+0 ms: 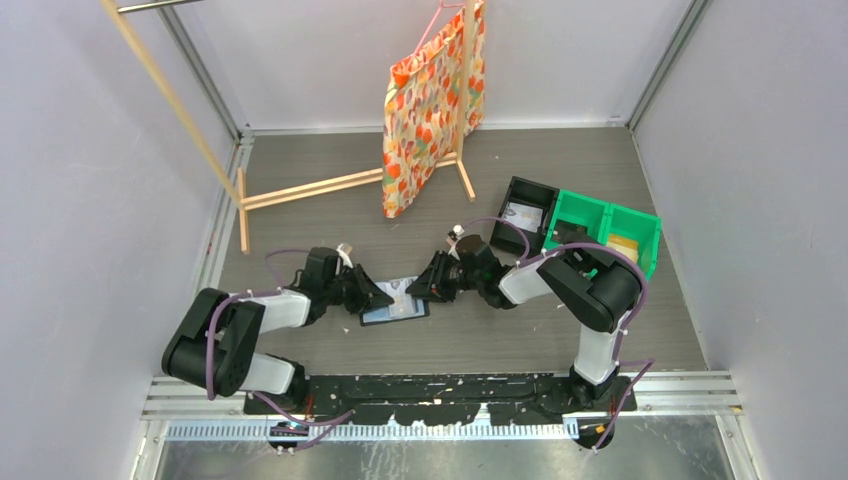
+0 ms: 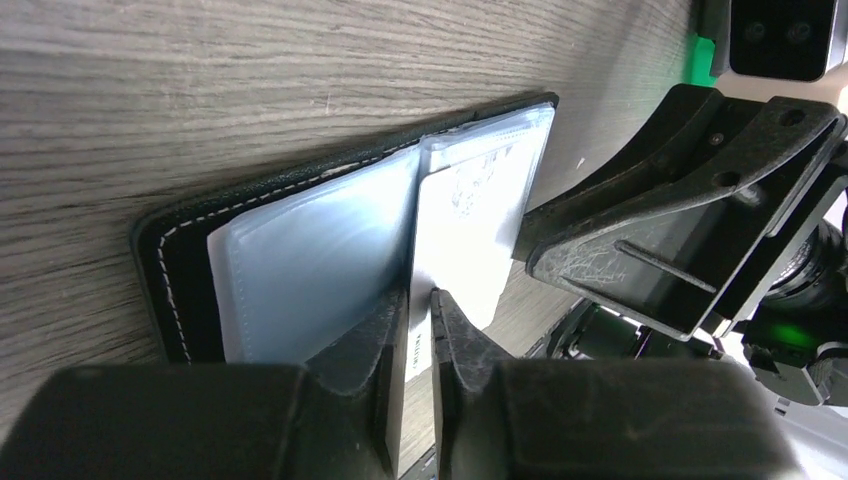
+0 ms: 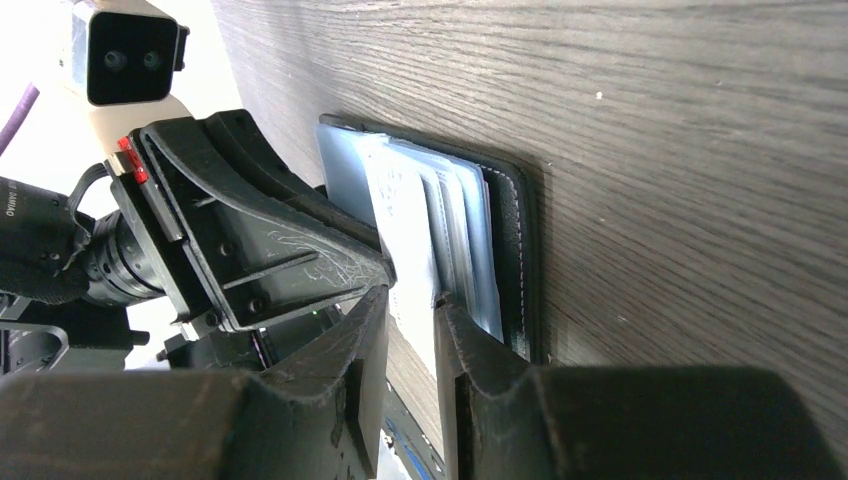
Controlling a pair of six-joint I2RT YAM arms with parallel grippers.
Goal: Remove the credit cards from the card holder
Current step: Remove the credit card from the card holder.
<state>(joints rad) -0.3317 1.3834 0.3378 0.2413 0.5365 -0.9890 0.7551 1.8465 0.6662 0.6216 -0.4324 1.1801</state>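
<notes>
The card holder point(image 1: 395, 302) lies open on the counter point(image 1: 500, 340) between the two arms, its long axis running from one arm to the other. A pale credit card point(image 2: 480, 230) juts from the holder's pockets. The left gripper point(image 2: 418, 305) and right gripper point(image 3: 410, 305) meet it from opposite ends of the holder, jaws drawn to a narrow slit around its edge. I cannot tell how firmly either pinches.

Table point(image 1: 480, 340): card holder point(image 1: 393, 303), black bin point(image 1: 525, 215), green bin point(image 1: 605, 225), rack point(image 1: 310, 188)

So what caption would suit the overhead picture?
The left gripper and right gripper meet over the open card holder, fingers straddling a pale card.
</notes>
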